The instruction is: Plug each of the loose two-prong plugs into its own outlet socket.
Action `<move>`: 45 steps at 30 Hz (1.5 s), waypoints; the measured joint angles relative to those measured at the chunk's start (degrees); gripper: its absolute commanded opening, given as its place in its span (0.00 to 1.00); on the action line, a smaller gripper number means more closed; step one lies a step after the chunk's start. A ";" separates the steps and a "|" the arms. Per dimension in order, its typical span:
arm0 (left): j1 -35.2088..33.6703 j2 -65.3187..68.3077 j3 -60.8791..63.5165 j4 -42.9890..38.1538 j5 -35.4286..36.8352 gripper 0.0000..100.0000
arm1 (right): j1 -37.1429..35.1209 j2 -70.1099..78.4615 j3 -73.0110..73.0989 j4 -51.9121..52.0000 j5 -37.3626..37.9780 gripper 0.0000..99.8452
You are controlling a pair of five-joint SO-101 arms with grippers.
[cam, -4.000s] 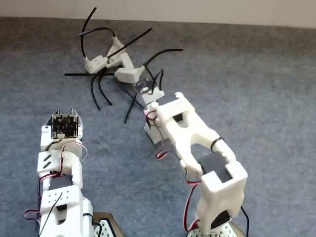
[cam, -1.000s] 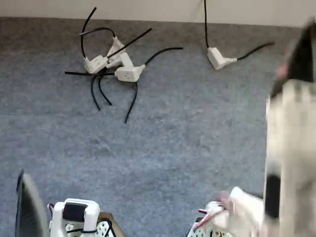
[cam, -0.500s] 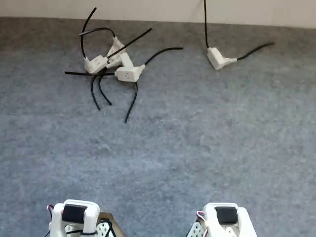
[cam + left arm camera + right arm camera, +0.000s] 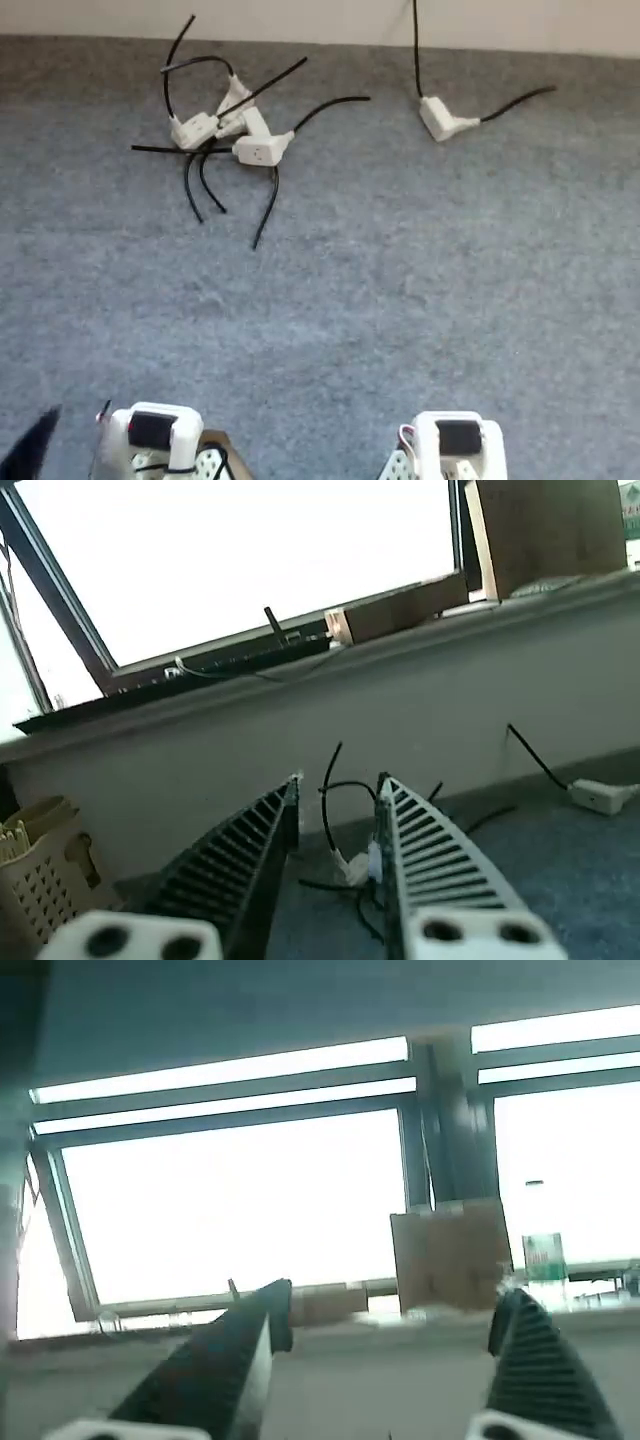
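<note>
right arm (image 4: 455, 445) withdrew; plugs (image 4: 352, 864) lie beyond left fingers (image 4: 430, 850).

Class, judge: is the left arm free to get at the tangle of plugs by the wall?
Probably yes: the left gripper is open and faces the tangle, with just carpet between them. Whether it stretches that far is unclear.

Toward the far left corner of the grey carpeted table (image 4: 400, 280) lies a tangle of white plugs and sockets (image 4: 225, 125) with black cords (image 4: 195, 185) crossing over one another; one outlet socket (image 4: 262, 150) shows its face. Well apart, near the far right corner, a single white plug body (image 4: 445, 118) lies with its own cord. Two white arm bases (image 4: 152, 440) (image 4: 455, 445) sit at the near edge.
</note>
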 measured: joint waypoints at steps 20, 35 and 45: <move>0.00 0.26 57.58 -27.25 0.00 0.12 | -6.24 -17.41 93.80 -25.67 15.30 0.24; -8.09 0.09 74.55 -35.16 0.88 0.00 | -11.52 -17.32 114.55 -30.86 17.76 0.01; -11.25 0.18 87.30 -35.16 13.63 0.01 | -13.54 -16.35 122.99 -30.86 17.76 0.01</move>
